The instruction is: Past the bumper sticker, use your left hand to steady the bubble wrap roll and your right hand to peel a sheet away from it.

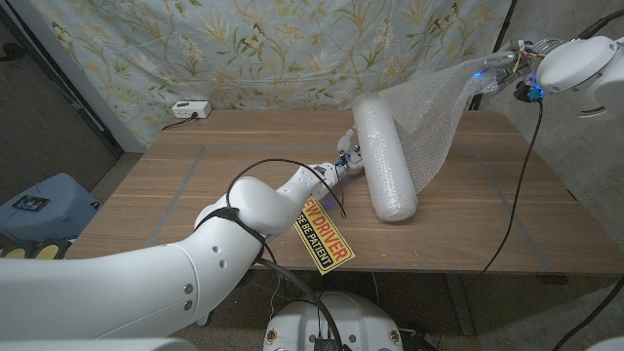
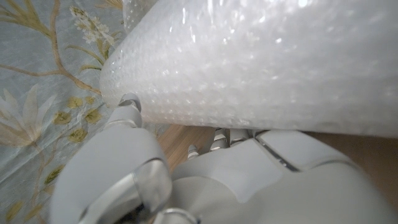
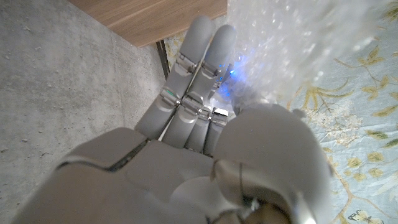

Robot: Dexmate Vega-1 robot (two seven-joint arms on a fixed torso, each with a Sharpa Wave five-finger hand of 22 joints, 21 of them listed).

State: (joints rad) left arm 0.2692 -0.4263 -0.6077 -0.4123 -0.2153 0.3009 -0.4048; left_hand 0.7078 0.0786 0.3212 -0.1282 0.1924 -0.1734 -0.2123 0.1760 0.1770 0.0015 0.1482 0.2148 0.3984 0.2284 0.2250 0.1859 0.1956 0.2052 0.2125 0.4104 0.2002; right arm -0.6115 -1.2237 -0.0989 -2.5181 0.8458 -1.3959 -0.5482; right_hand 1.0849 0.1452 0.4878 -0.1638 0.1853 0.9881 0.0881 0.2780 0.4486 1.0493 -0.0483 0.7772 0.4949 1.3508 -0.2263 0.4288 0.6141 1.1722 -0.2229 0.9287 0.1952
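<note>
beyond bumper sticker [image 1: 325, 237], bubble wrap roll [image 1: 383, 161] lies on table [image 1: 195, 185]. left hand [image 1: 347, 159] presses fingers against its side, so roll stays put. right hand [image 1: 500, 66] high, fingers closed pinching sheet [image 1: 441, 107], pulling it taut off roll.

A wooden table [image 1: 195, 185] fills the middle of the room, its top crossed by faint tape lines; behind it hangs a pale floral curtain [image 1: 273, 44] (leaves, stems and butterflies on blue-green cloth); a white power strip [image 1: 191, 110] sits at the table's far left edge; the floor [image 1: 58, 127] is dark grey; a blue bin [image 1: 44, 205] stands at the left.
</note>
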